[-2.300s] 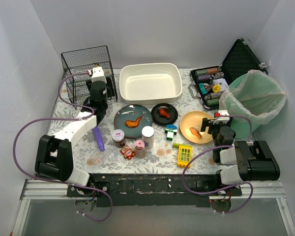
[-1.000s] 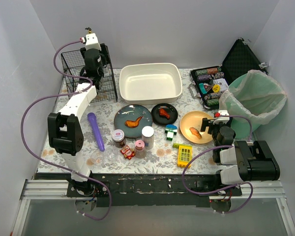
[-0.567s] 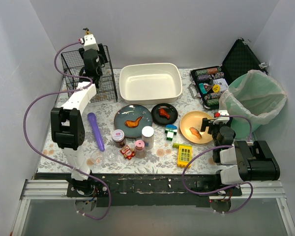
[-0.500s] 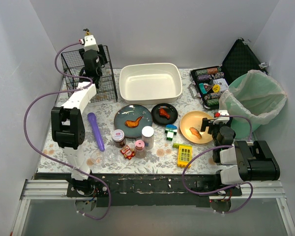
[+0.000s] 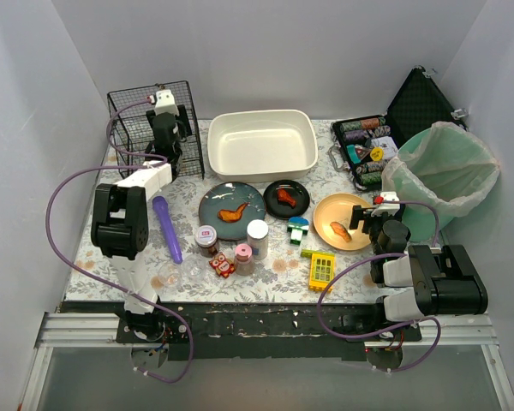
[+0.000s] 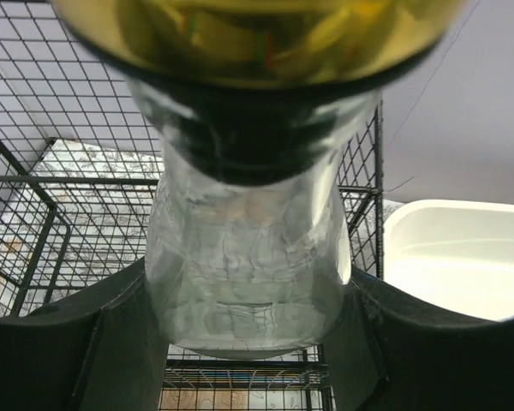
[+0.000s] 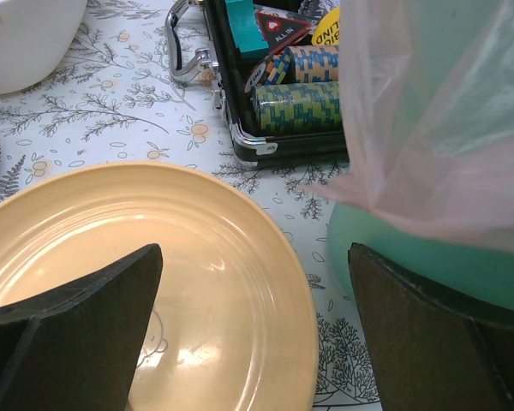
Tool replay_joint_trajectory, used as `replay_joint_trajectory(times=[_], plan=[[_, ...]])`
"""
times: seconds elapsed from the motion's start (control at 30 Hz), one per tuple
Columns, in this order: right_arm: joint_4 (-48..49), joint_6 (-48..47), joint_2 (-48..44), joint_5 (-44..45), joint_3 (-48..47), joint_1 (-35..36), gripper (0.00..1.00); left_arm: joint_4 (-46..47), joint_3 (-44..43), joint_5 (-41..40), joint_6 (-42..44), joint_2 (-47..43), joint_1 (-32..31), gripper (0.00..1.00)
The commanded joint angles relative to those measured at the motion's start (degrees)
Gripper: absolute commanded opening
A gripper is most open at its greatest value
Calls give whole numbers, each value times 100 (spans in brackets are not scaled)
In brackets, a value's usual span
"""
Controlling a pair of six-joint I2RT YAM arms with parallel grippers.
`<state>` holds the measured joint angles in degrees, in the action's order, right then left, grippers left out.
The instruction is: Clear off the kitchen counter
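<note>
My left gripper (image 5: 165, 137) is at the top of the black wire basket (image 5: 128, 120) at the back left of the fern-printed kitchen counter (image 5: 278, 278). In the left wrist view it (image 6: 248, 317) is shut on a clear glass jar (image 6: 244, 257) with a gold lid, and the basket mesh (image 6: 68, 171) lies behind and below. My right gripper (image 5: 366, 218) is open and empty, low over the yellow plate (image 5: 349, 207). In the right wrist view it (image 7: 253, 291) spans the plate's rim (image 7: 154, 257).
A white basin (image 5: 214, 154) stands at the back centre. A blue-grey plate (image 5: 214, 201), a black plate (image 5: 298, 205), a purple tool (image 5: 166, 227), small jars (image 5: 257, 238) and a yellow toy (image 5: 322, 270) lie mid-counter. A poker-chip case (image 5: 368, 145) and a green bagged bin (image 5: 441, 175) are at the right.
My left arm moved further over the wire basket with the jar, ending at about the same height. The right arm has not moved.
</note>
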<state>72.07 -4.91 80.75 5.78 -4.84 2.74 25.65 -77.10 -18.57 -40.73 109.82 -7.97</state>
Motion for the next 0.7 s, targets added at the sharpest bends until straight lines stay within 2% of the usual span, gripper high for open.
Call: replay_joint_trajectory(times=[0.0, 0.2, 0.3, 0.37, 0.47, 0.67], plan=[[184, -81, 20, 37, -157, 33, 98, 880, 151, -94, 21, -488, 6, 3], [184, -81, 20, 28, -157, 33, 98, 828, 222, -112, -58, -321, 6, 12], [184, -81, 20, 37, -157, 33, 98, 749, 178, -103, -93, -207, 6, 24], [184, -81, 28, 37, -157, 33, 98, 670, 125, -95, -119, -145, 6, 28], [184, -81, 20, 37, -157, 33, 98, 582, 73, -86, -154, -84, 6, 45], [184, -81, 20, 28, -157, 33, 98, 459, -15, -112, -154, -40, 6, 66]])
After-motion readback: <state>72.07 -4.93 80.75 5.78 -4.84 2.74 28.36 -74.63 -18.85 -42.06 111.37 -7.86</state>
